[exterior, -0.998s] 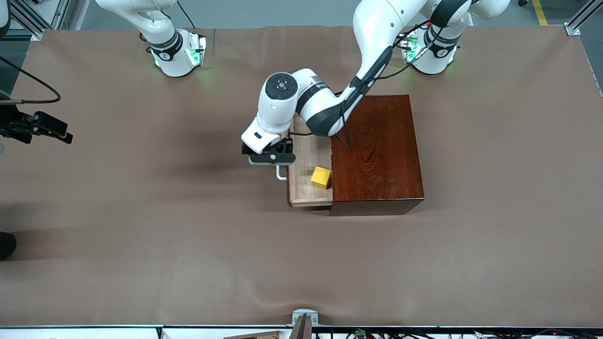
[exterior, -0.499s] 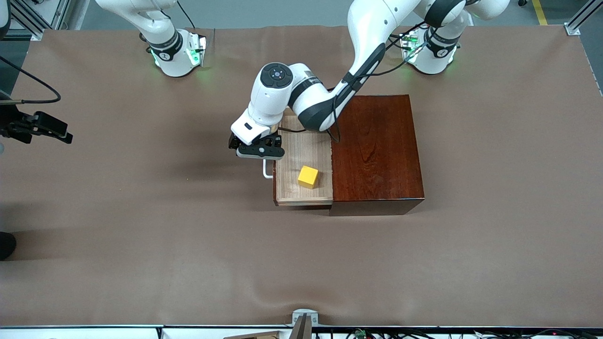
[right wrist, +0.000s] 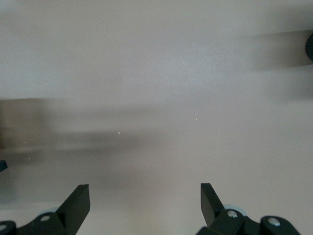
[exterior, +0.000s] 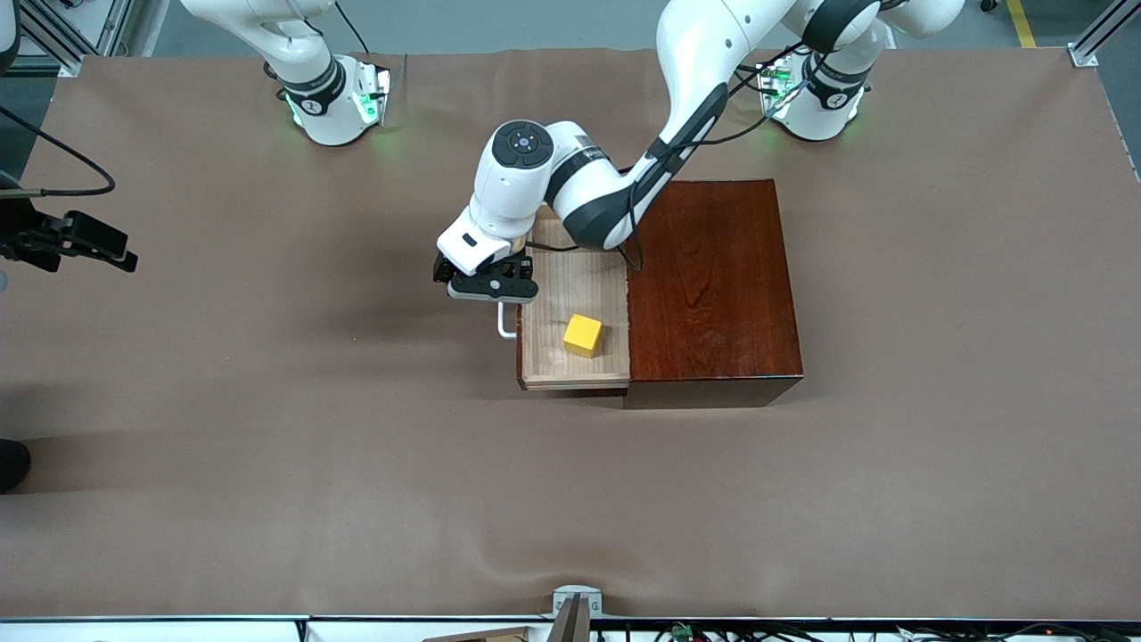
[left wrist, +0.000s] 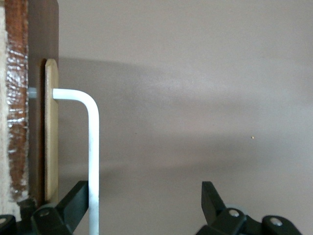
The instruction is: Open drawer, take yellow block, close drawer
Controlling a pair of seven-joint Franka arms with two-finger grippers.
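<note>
A wide table (exterior: 267, 464) filled nearly the whole front view, covered in a matte brown sheet with faint creases and soft grey shadows — the light came from above, even and diffuse. Along the upper edge a strip of grey floor (exterior: 499, 22) showed, with a yellow line (exterior: 1021, 22) on it. Aluminium frame posts (exterior: 1104, 27) stood at the upper corners — a metal bracket (exterior: 576, 606) sat at the table's lower edge.

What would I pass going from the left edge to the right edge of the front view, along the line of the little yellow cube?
Bare brown table cover → white U-shaped bar handle → pale wooden drawer tray → small yellow cube → glossy mahogany box → brown cover again.
</note>
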